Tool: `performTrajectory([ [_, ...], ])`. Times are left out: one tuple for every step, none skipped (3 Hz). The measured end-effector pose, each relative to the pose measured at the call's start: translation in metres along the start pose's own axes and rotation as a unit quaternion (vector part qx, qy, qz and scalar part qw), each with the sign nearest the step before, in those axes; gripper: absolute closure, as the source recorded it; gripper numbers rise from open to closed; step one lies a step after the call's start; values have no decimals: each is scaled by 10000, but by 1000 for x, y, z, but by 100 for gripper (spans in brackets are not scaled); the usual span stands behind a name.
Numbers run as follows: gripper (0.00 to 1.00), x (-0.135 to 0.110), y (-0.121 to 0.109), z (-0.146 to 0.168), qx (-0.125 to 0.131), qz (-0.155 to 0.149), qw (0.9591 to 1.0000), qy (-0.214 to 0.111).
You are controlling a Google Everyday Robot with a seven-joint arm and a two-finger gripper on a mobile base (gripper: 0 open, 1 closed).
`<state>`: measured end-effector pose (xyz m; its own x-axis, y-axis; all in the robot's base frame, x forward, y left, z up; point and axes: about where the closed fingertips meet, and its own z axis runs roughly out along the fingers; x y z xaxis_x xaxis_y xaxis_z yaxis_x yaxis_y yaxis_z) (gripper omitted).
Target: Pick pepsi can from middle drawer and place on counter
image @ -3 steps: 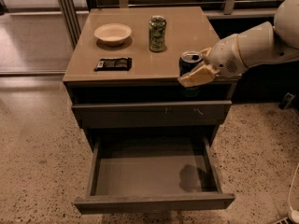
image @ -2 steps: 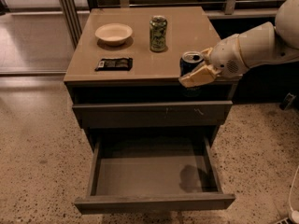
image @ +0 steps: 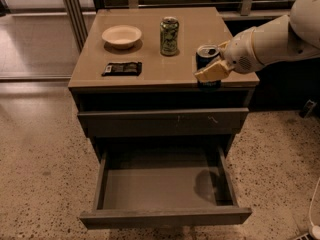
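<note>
Pepsi can (image: 205, 55), one, within gripper (image: 210, 63)

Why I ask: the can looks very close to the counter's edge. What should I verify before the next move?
1. Tool shut on the pepsi can: ok.
2. Can upright, silver top up: ok.
3. Can well inside the counter: not ok; it is at the front right edge and its lower part overlaps that edge.
4. Can's base resting on the counter: cannot tell.
5. Bare surface to shift it inward, apart from the green can, bowl and dark packet: ok.
6. Middle drawer open with nothing left in it: ok.
</note>
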<state>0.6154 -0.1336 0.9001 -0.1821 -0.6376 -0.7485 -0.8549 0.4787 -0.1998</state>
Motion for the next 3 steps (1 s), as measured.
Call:
performTrajectory([
  [100, -2, -29, 1, 337, 56, 9994, 23],
  [100, -1, -53, 2, 611, 120, 9980, -135],
  [100, 2, -71, 6, 795, 198, 9960, -352],
])
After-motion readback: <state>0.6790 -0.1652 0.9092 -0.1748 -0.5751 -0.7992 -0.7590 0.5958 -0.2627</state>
